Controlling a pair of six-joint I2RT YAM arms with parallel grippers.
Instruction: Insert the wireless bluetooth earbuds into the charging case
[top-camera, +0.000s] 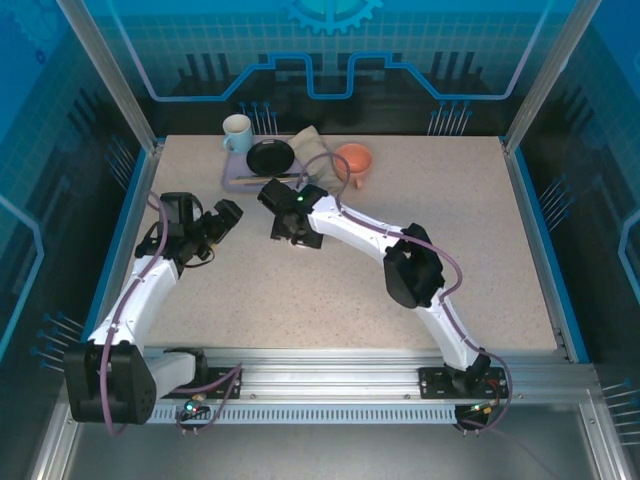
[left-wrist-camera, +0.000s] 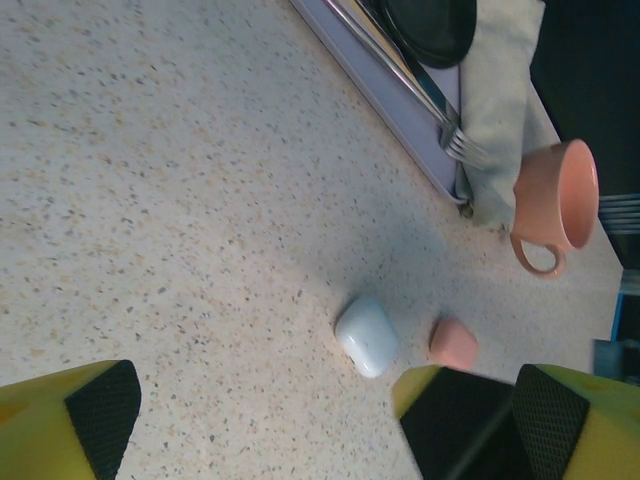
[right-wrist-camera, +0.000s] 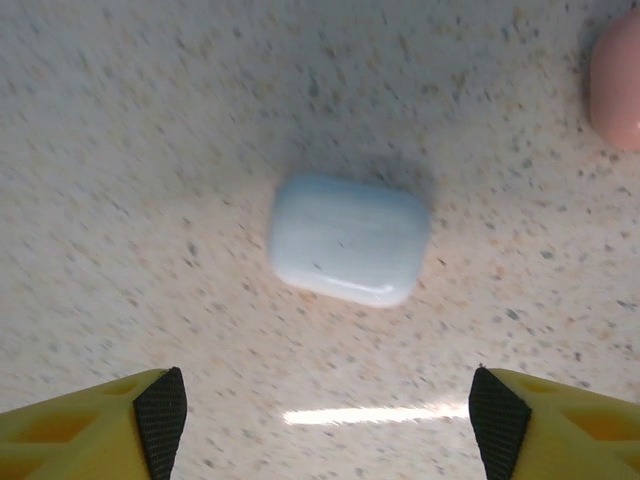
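A shut white charging case (right-wrist-camera: 350, 240) lies flat on the speckled table, and a shut salmon-pink case (right-wrist-camera: 615, 85) lies a little apart from it. My right gripper (right-wrist-camera: 328, 420) hovers open just above the white case, which sits ahead of its spread fingers. In the left wrist view the white case (left-wrist-camera: 366, 336) and pink case (left-wrist-camera: 454, 343) lie ahead of my open left gripper (left-wrist-camera: 325, 425), which holds nothing. In the top view my left gripper (top-camera: 226, 215) and right gripper (top-camera: 288, 236) face each other at the table's left middle. The earbuds are out of view.
At the back stands a lavender tray (top-camera: 235, 181) with a black plate (top-camera: 270, 157), a fork (left-wrist-camera: 450, 135) and a beige napkin (left-wrist-camera: 505, 100). A light-blue mug (top-camera: 237, 132) and a salmon cup (top-camera: 355, 160) flank it. A dark and yellow part (left-wrist-camera: 455, 425) crowds the pink case.
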